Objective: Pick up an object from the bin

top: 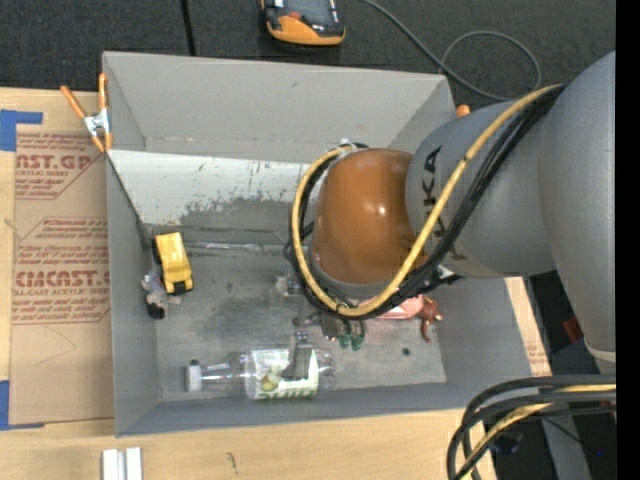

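Grey metal bin (270, 118), scuffed on its floor, lies below the arm's orange wrist cover (360, 223). Seen from above, the hand (300, 351) hangs low over a clear plastic bottle with a green label (262, 376), lying on its side by the view's lower wall. Whether the hand is open cannot be told. A yellow toy truck (173, 261) lies well apart, at the left.

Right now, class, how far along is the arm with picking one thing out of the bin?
Done: the claw is down inside the bin. In hand: it sits over the clear plastic bottle lying by the view's lower wall; a grip cannot be confirmed. Left: the lift, since the bottle rests on the floor. The yellow toy truck on the left lies apart.
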Robot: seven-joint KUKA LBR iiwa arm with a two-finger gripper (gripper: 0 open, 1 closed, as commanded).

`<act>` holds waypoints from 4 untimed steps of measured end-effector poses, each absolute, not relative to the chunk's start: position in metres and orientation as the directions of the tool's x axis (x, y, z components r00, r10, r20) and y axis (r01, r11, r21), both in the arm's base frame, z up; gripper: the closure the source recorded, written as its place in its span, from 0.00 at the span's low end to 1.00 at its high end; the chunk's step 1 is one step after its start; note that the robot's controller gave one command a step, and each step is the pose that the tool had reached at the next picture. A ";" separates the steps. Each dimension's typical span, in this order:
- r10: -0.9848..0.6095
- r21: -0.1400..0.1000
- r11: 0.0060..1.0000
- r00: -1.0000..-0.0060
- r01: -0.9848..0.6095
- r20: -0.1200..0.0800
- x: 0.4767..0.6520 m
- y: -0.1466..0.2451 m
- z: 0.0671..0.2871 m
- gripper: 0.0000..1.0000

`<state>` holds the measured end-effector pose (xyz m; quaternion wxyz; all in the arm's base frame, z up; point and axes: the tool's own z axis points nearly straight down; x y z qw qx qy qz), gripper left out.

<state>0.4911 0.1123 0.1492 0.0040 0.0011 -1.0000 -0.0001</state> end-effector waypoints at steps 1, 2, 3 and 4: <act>0.000 0.001 1.000 -1.000 0.000 0.000 0.493 0.112 0.154 0.00; -0.150 0.000 0.989 -0.989 -0.150 -0.008 0.490 0.120 0.124 0.00; -0.418 0.004 0.908 -0.908 -0.418 -0.003 0.495 0.092 0.089 0.00; -0.273 -0.001 0.962 -0.962 -0.273 0.001 0.482 0.070 0.075 1.00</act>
